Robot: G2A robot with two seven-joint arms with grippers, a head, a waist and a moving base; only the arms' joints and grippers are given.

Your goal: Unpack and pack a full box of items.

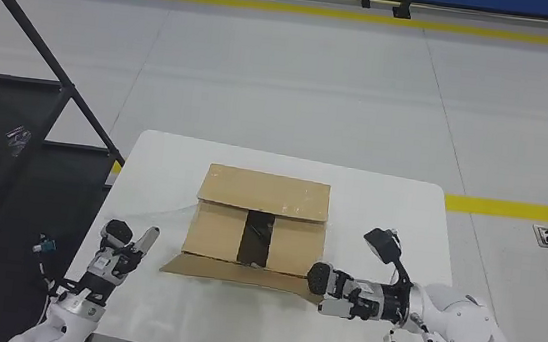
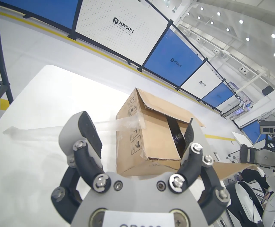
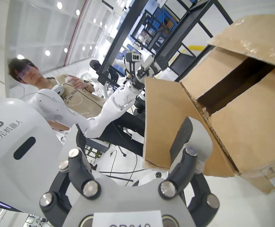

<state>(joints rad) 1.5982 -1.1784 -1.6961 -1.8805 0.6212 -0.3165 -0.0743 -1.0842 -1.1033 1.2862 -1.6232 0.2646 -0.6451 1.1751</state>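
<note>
A brown cardboard box (image 1: pixel 264 220) stands mid-table, its top flaps parted by a narrow dark slot (image 1: pixel 259 238). Its near long flap (image 1: pixel 233 270) is folded outward, toward the table's front edge. My left gripper (image 1: pixel 136 242) is open, off the box's left front corner with nothing in it. In the left wrist view the box (image 2: pixel 148 137) sits beyond the open gripper (image 2: pixel 139 133); a dark item (image 2: pixel 177 135) shows in the gap, and loose clear tape (image 2: pixel 120 124) trails from the side. My right gripper (image 1: pixel 323 280) is open at the flap's right end; the flap (image 3: pixel 163 116) stands beside one finger (image 3: pixel 184 137).
The white table (image 1: pixel 382 197) has bare surface left and right of the box and behind it. A black metal frame (image 1: pixel 50 97) rises past the table's left edge. A yellow floor line (image 1: pixel 516 210) runs to the right.
</note>
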